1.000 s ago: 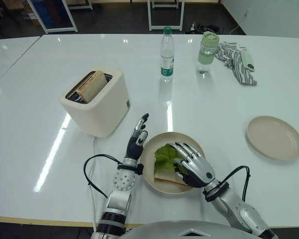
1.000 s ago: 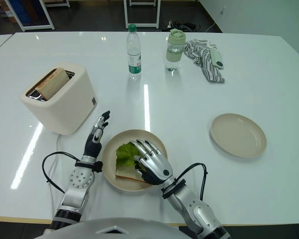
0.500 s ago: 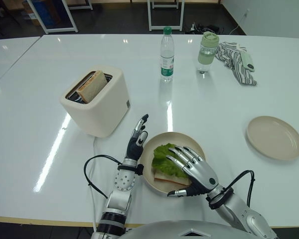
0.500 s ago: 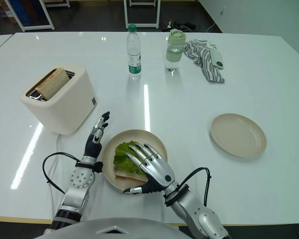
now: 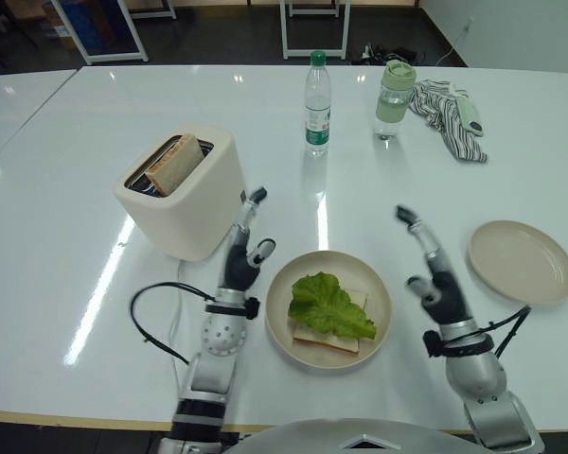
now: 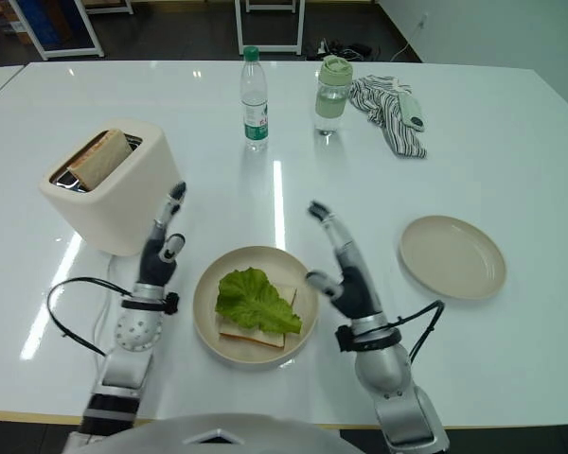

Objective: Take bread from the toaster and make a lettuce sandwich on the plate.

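Note:
A cream toaster (image 5: 183, 194) stands at the left with one slice of bread (image 5: 175, 163) sticking out of its slot. In front of me a beige plate (image 5: 379, 282) holds a bread slice (image 5: 326, 337) with a green lettuce leaf (image 5: 328, 305) lying on top. My left hand (image 5: 240, 257) is open, fingers straight up, between the toaster and the plate's left rim. To the right of the plate my right hand (image 5: 434, 272) is open and raised, holding nothing.
A second, bare beige plate (image 5: 521, 260) lies at the right. At the back stand a clear water bottle (image 5: 317, 91) and a green tumbler (image 5: 394, 98), with a striped cloth (image 5: 450, 114) beside them. A black cable (image 5: 161, 317) loops near my left wrist.
My right hand let go of the lettuce, lifted off the plate and swung out to the right, fingers now straight. My left hand shifted slightly left, toward the toaster.

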Motion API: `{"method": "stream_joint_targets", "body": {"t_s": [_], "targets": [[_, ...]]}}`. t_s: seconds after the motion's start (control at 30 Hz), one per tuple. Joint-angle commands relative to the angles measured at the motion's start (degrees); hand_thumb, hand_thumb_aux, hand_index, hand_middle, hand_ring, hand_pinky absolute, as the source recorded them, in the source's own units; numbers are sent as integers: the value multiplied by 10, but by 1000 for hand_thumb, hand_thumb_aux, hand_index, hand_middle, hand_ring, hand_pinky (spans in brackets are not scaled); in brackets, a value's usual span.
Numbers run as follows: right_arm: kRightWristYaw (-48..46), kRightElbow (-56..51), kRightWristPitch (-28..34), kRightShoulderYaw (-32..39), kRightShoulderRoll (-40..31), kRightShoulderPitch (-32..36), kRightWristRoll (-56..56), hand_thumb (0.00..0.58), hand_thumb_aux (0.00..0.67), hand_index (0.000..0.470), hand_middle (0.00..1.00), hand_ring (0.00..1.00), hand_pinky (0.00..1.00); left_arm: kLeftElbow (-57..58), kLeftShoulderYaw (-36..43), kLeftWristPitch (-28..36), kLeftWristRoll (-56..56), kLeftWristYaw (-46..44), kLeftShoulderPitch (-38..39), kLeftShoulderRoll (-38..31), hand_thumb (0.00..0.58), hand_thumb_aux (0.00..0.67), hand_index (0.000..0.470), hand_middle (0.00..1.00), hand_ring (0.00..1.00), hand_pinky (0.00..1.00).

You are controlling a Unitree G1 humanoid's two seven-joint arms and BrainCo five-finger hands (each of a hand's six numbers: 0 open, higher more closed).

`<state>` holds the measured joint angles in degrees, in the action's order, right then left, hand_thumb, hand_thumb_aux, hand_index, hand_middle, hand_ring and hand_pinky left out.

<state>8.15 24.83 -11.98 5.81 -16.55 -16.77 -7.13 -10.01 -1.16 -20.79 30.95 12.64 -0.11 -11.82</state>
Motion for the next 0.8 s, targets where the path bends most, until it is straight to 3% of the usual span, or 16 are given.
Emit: {"method": "stream_joint_targets", "body": {"t_s": [0.03, 0.23, 0.43, 0.73, 0.8], "targets": [[-10, -40, 14, -47, 27, 7, 51, 0, 0, 0, 0, 0, 0, 0, -47, 94, 158, 56, -111, -73, 0, 0, 0, 0, 0, 0], [-29, -58, 4, -53, 50, 5, 52, 0, 0, 0, 0, 0, 0, 91, -74, 215, 194, 42, -164, -135, 0, 0, 0, 0, 0, 0], [-40, -63, 6, -56, 61, 3, 36, 0, 0, 0, 0, 0, 0, 167, -62, 311, 177, -31, -182, -173, 0, 0, 0, 0, 0, 0], [-47, -64, 4, -69, 69, -12, 30, 0, 0, 0, 0, 0, 0, 190, -40, 347, 136, -83, -171, -194, 0, 0, 0, 0, 0, 0], [-49, -65, 4, -70, 71, -13, 28, 0, 0, 0, 0, 0, 0, 191, -34, 347, 131, -86, -170, -194, 179, 113, 79, 0, 0, 0]]}}
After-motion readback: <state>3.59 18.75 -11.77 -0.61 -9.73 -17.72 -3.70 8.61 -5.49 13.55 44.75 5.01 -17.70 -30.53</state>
